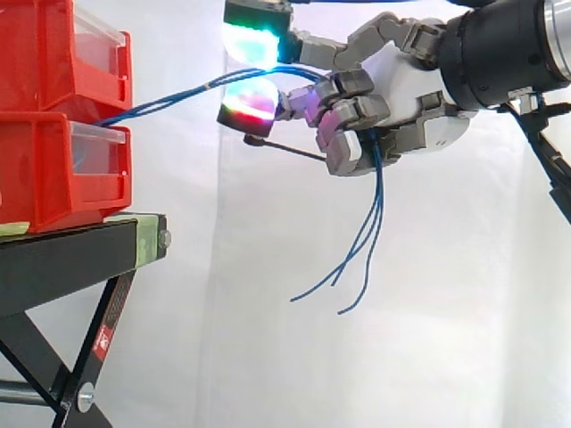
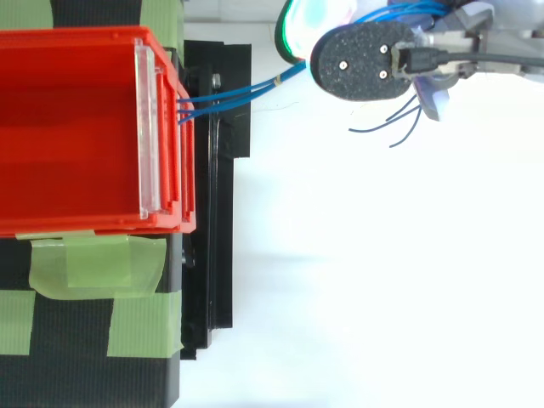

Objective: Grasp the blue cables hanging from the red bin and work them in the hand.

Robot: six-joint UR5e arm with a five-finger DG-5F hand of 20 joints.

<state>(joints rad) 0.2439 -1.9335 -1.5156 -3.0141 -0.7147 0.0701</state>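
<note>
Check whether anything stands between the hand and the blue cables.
Nothing visible does. The hand has its fingers curled round the cables, which run through open air from the bin to the hand. Their loose ends hang free below it.
</note>
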